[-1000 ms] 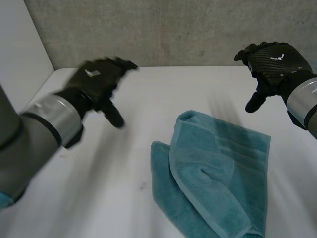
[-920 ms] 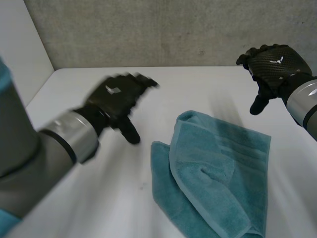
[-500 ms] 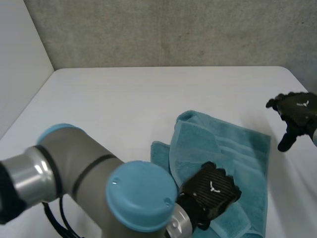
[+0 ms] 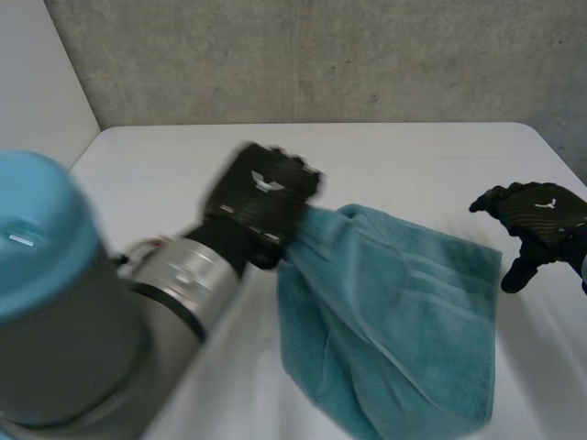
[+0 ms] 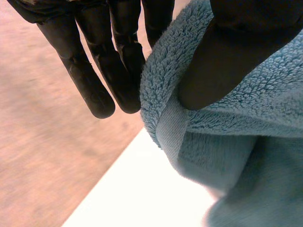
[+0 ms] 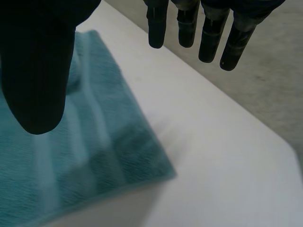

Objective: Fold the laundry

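Observation:
A teal towel (image 4: pixel 404 312) lies half spread on the white table (image 4: pixel 385 160), and its left part is pulled up off the surface. My left hand (image 4: pixel 261 197) is shut on that raised edge. In the left wrist view the thumb (image 5: pixel 222 61) presses the towel's hemmed edge (image 5: pixel 170 127) against the fingers (image 5: pixel 94 85). Just right of the towel's far right corner hovers my right hand (image 4: pixel 537 220), open and touching nothing. In the right wrist view its straight fingers (image 6: pixel 208 33) and thumb (image 6: pixel 38 71) hang above the towel's corner (image 6: pixel 94 161).
A grey concrete wall (image 4: pixel 321 55) runs behind the table, and a white wall (image 4: pixel 37 82) closes its left side. My left arm's blue-capped joint (image 4: pixel 41 238) stands large at the near left. Bare tabletop (image 6: pixel 218 156) lies right of the towel.
My left hand swung from the far left down onto the towel, closed on it, and has lifted its edge toward the far left. The right hand moved right and lower, staying open.

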`<state>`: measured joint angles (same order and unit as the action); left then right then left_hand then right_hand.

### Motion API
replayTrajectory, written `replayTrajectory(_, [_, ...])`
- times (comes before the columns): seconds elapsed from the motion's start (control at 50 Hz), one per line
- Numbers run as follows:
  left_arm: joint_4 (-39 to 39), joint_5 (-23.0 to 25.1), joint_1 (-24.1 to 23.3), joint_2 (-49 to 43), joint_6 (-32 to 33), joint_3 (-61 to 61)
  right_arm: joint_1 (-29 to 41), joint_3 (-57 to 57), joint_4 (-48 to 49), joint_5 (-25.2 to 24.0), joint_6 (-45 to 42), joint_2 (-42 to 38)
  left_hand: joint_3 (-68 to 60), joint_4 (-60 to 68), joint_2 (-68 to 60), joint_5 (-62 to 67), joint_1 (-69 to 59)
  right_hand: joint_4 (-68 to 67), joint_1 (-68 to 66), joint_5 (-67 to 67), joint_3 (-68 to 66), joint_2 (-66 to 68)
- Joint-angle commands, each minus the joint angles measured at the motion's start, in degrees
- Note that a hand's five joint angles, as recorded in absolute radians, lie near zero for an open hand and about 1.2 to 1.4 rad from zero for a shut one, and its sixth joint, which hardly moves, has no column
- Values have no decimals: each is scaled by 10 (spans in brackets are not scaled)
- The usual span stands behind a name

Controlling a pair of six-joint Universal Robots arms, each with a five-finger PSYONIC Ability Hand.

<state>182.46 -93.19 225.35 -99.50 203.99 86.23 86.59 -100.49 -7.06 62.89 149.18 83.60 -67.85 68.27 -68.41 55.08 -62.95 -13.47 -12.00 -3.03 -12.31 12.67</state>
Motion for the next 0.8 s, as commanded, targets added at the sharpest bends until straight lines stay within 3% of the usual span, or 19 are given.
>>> replayTrajectory(0.02, [-2,14,118,86,10,69,1,23,-106,-54,3,-13,-122,117,-116,149,-171,35,20,30,23,-27])
replayTrajectory(0.12, [0,34,184,114,39,112,13,28,-144,-69,4,-45,-122,117,-116,149,-171,35,20,30,23,-27])
replayTrajectory(0.16, [4,49,244,120,60,138,24,28,-147,-73,3,-52,-122,117,-116,149,-171,35,20,30,23,-27])
replayTrajectory(0.18, [4,49,244,120,60,138,37,27,-146,-74,0,-56,-122,117,-116,149,-171,35,20,30,23,-27])
replayTrajectory(0.22, [11,69,314,118,66,155,49,26,-144,-73,-2,-56,-122,117,-116,149,-171,35,20,30,23,-27])
replayTrajectory(0.26, [14,75,331,115,66,158,59,26,-143,-70,1,-56,-122,117,-116,149,-171,35,20,30,23,-27])
replayTrajectory(0.34, [22,142,413,94,62,181,72,14,-106,-65,8,-60,-122,117,-116,149,-171,35,20,30,23,-27])
replayTrajectory(0.44, [23,166,432,78,62,189,89,5,-50,-32,13,-70,-122,117,-116,149,-171,35,20,30,23,-27])
replayTrajectory(0.48, [23,170,440,77,62,194,96,3,-7,24,11,-84,-122,117,-116,149,-171,35,20,30,23,-27])
replayTrajectory(0.6, [23,171,439,76,61,202,111,14,59,95,2,-104,-122,117,-116,149,-171,35,20,30,23,-27])
replayTrajectory(0.8, [26,172,439,77,61,203,118,108,49,111,0,-223,-122,117,-116,149,-171,-18,-33,-23,-30,26])
